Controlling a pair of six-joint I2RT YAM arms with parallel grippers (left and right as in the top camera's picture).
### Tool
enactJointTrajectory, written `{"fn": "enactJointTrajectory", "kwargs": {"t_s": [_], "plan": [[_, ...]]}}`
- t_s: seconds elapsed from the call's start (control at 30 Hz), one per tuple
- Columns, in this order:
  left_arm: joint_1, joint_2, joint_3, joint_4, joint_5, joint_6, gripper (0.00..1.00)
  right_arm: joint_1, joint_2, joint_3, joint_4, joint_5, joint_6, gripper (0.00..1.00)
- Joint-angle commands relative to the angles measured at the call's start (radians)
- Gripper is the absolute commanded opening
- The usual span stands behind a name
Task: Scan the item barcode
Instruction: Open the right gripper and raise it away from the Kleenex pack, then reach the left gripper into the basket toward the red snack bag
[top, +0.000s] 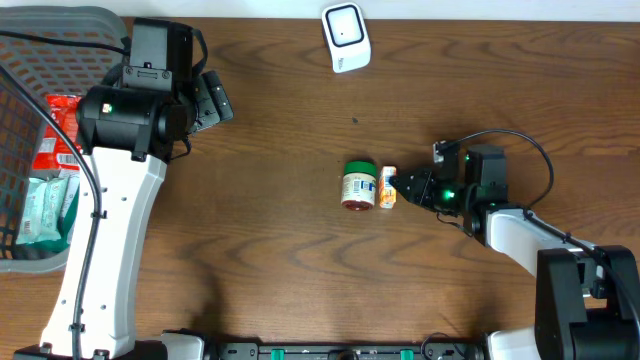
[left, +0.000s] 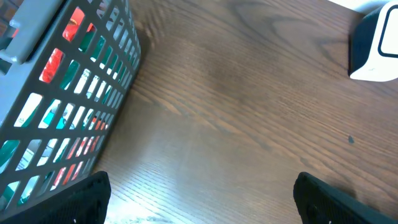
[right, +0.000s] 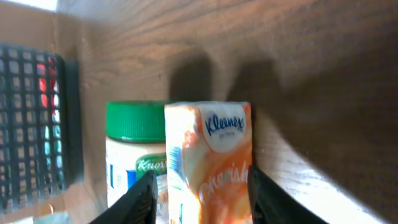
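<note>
Looking down from the overhead camera, I see the tissue pack (top: 388, 187) lying on the wooden table (top: 300, 280) right of centre, with its left edge just beside a green-lidded jar (top: 359, 186) that lies on its side. The right gripper (top: 402, 188) sits at the pack's right end, low over the table.

On the right wrist camera the orange pack fills the space between the two fingers. The finger on the left of that view (right: 142, 198) stands a sliver clear of the pack, with the jar's label showing through the gap. The other finger (right: 268, 198) is right at the pack's edge, and I cannot tell whether it touches. So I read this pincer as partly parted around the pack, not clamped on it.

The left gripper (left: 202, 193) hovers near the grey basket (top: 70, 20) at the table's left edge. Its fingers are spread wide over bare wood and hold nothing.

The white scanner (top: 346, 38) stands at the far edge, well apart from the pack. No barcode is readable from here.
</note>
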Motion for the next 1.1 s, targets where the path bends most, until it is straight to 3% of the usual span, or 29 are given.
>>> {"fn": "enactJointTrajectory", "kwargs": {"t_s": [0.0, 0.17, 0.37, 0.47, 0.5, 0.53, 0.8, 0.83, 1.0, 1.03, 1.07], "plan": [[0.003, 0.001, 0.011, -0.002, -0.003, -0.005, 0.94, -0.005, -0.008, 0.096, -0.095, -0.007, -0.083, 0.48], [0.003, 0.001, 0.011, -0.002, -0.003, -0.005, 0.94, -0.006, -0.019, 0.348, -0.526, 0.148, -0.262, 0.55], [0.003, 0.001, 0.011, -0.002, -0.003, -0.005, 0.94, -0.011, -0.019, 0.635, -0.942, 0.554, -0.389, 0.64], [0.003, 0.001, 0.011, -0.002, -0.003, -0.005, 0.94, -0.019, -0.019, 0.703, -1.007, 0.762, -0.389, 0.71], [0.003, 0.001, 0.011, -0.002, -0.003, -0.005, 0.94, -0.022, -0.019, 0.711, -1.013, 0.832, -0.388, 0.88], [0.003, 0.001, 0.011, -0.002, -0.003, -0.005, 0.94, -0.024, -0.02, 0.711, -1.014, 0.866, -0.388, 0.99], [0.003, 0.001, 0.011, -0.002, -0.003, -0.006, 0.94, -0.023, -0.019, 0.71, -1.014, 0.88, -0.388, 0.99], [0.003, 0.001, 0.011, -0.002, -0.003, -0.005, 0.98, -0.023, -0.019, 0.71, -1.014, 0.881, -0.388, 0.99], [0.003, 0.0, 0.012, 0.043, -0.003, -0.005, 1.0, -0.023, -0.019, 0.71, -1.014, 0.881, -0.388, 0.99], [0.003, -0.002, 0.012, 0.043, -0.003, -0.005, 0.86, -0.023, -0.019, 0.71, -1.014, 0.88, -0.388, 0.99], [0.003, -0.007, 0.012, 0.045, -0.003, 0.006, 0.78, -0.023, -0.019, 0.71, -1.014, 0.881, -0.388, 0.99]]}}
